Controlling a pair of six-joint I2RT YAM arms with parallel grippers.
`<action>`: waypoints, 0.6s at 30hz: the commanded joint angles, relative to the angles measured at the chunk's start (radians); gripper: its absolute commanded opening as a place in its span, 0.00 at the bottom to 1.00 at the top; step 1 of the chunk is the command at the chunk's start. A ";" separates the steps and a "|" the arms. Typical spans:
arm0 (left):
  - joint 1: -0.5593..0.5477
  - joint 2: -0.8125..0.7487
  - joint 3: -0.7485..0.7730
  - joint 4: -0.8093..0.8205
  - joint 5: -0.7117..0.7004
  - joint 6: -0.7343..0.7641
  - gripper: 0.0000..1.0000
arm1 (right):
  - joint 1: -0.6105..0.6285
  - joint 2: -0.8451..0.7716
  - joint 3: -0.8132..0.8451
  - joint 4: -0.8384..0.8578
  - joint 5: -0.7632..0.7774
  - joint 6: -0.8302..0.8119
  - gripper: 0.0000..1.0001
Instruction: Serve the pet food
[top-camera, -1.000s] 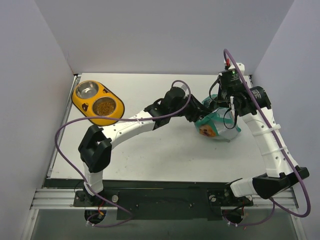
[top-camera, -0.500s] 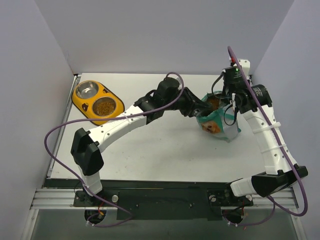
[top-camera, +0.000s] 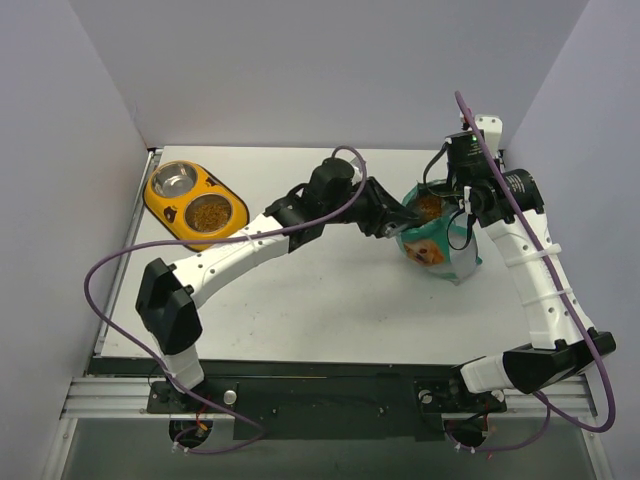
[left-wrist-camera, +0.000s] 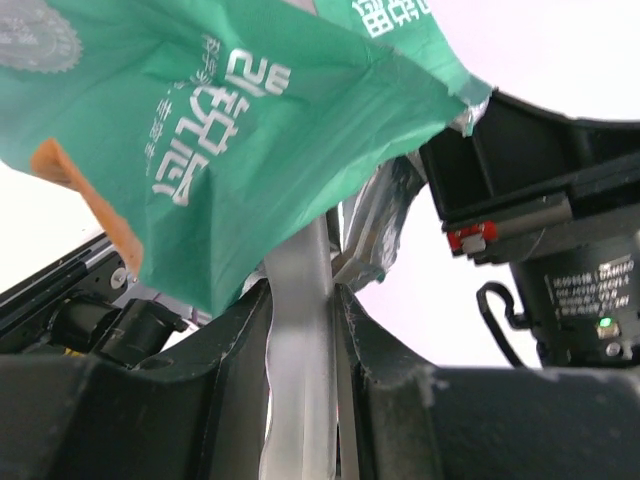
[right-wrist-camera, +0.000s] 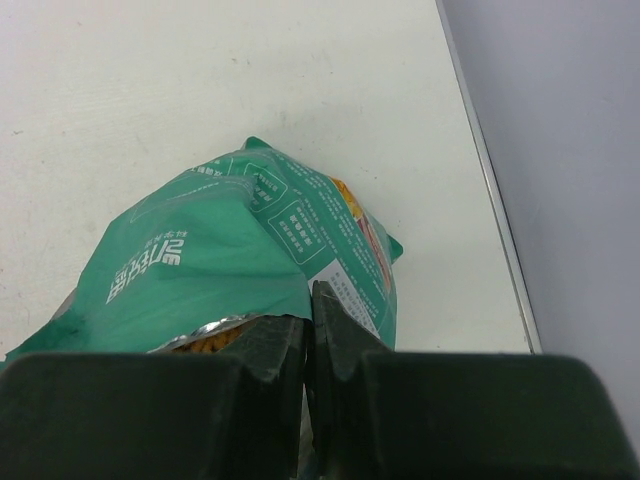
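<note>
Holding item: left gripper (left-wrist-camera: 302, 295), jaws partly closed and clamped on the flat translucent handle of a clear plastic scoop (left-wrist-camera: 298, 380); the handle runs straight up from between the fingers and disappears under the pouch's edge, so the scoop's cup cannot be seen.

Item: right gripper (right-wrist-camera: 308, 305), jaws pinched fully together on the rim of the pouch (right-wrist-camera: 230, 270), holding its mouth up and open.

Item: pouch, teal with white print and a dog's face on its front; it hangs just below the right gripper and directly ahead of the left gripper, with its base on the surface (top-camera: 320, 300).

Item: pet food (top-camera: 428, 207), brown kibble, visible inside the open mouth of the pouch, between the two grippers and just beyond the left gripper's tips. A second portion lies in the nearer bowl (top-camera: 210, 213) of the feeder.

Item: feeder (top-camera: 150, 198), yellow, two bowls, well apart from both grippers, off to the left of the left gripper. The farther steel bowl (top-camera: 174, 180) shows bare metal.
</note>
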 joint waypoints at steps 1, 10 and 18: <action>0.030 -0.162 -0.090 0.203 -0.006 0.056 0.00 | -0.023 -0.027 -0.007 -0.034 0.091 -0.019 0.00; 0.041 -0.243 -0.191 0.292 -0.009 0.079 0.00 | -0.021 -0.059 -0.030 -0.028 0.103 -0.030 0.00; 0.044 -0.272 -0.236 0.361 0.041 0.094 0.00 | -0.021 -0.068 -0.028 -0.030 0.094 -0.028 0.00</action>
